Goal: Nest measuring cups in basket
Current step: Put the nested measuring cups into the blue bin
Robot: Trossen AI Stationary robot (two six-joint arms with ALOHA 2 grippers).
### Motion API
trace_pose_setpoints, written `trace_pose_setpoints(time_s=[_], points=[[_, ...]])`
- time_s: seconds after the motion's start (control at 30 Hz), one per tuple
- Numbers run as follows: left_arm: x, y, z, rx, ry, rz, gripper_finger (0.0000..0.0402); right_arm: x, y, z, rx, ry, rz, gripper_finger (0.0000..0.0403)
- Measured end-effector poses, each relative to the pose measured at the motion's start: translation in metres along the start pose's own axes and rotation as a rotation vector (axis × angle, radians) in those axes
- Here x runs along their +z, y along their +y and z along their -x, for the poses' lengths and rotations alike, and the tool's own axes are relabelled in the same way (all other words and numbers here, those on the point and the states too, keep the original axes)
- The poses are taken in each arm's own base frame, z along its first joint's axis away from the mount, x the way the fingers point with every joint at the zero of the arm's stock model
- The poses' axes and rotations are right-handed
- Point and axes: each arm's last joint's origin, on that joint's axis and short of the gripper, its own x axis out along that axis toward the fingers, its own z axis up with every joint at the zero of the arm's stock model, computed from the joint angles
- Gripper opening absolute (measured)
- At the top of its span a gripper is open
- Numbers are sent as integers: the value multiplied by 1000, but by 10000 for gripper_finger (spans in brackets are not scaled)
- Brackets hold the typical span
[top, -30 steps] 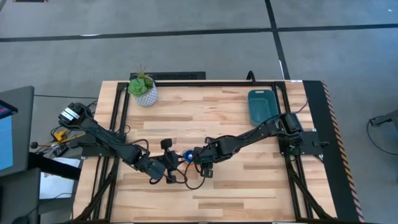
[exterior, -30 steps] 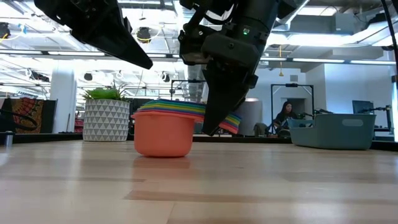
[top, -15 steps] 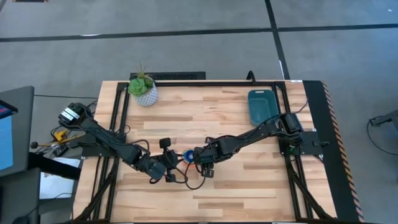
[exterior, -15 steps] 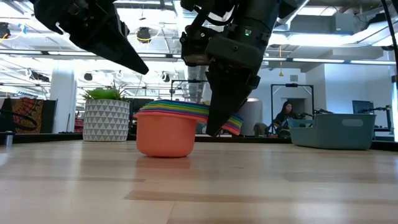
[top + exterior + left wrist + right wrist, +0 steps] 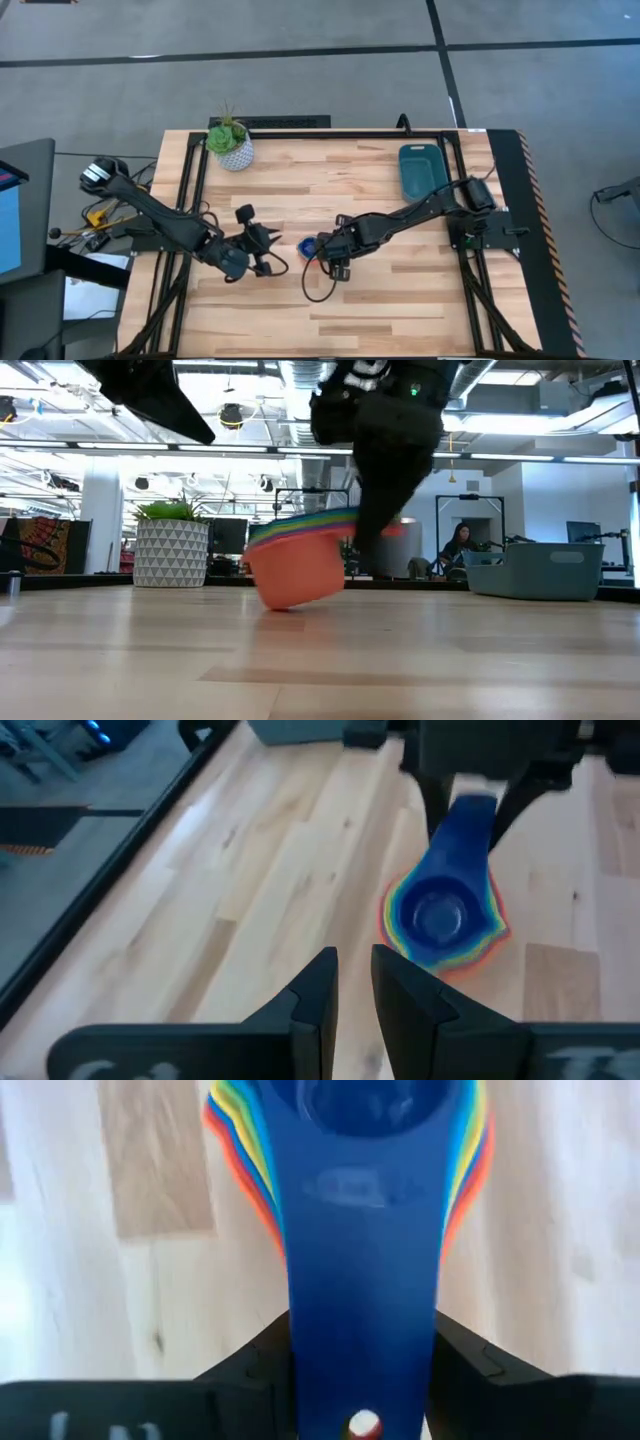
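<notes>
R gripper [image 5: 318,248] clamped on stacked handles of nested measuring cups [image 5: 297,565], blue handle [image 5: 362,1280] squeezed betw both fingers [image 5: 250,1355] in R wrist view. Stack tilted in low view, orange outer cup [image 5: 295,572] tipped w/ one edge low at table [image 5: 400,300], rainbow rims fanned above it. Blue cup innermost on top, seen from L wrist view [image 5: 440,910]. Stack sits near table centre, slightly toward front. L gripper [image 5: 268,243] just beside stack on L side, apart from it, not touching; fingers [image 5: 315,995] close together w/ narrow gap, holding nothing. Basket [image 5: 421,168] at far R corner area of table, well apart from cups; looks empty from above. White pot w/ green plant [image 5: 231,140] at far L corner. In low view, person [image 5: 457,546] seated in room behind, near basket's line of sight.
</notes>
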Motion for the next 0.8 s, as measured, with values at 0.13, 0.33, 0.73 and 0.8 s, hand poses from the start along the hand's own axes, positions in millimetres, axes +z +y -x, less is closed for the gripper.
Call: trace_pose_setpoints(time_s=[0.13, 0.33, 0.73, 0.8], points=[[3, 5, 5, 6, -15, 11, 54, 1, -4, 8, -12, -20, -5, 164], [2, 6, 5, 17, -7, 9, 54, 0, -10, 10, -32, -13, -22, 171], [1, 6, 5, 16, -3, 13, 54, 1, -7, 9, -87, -58, -34, 169], [1, 6, 5, 16, -3, 16, 54, 1, -6, 10, -106, -68, -40, 171]])
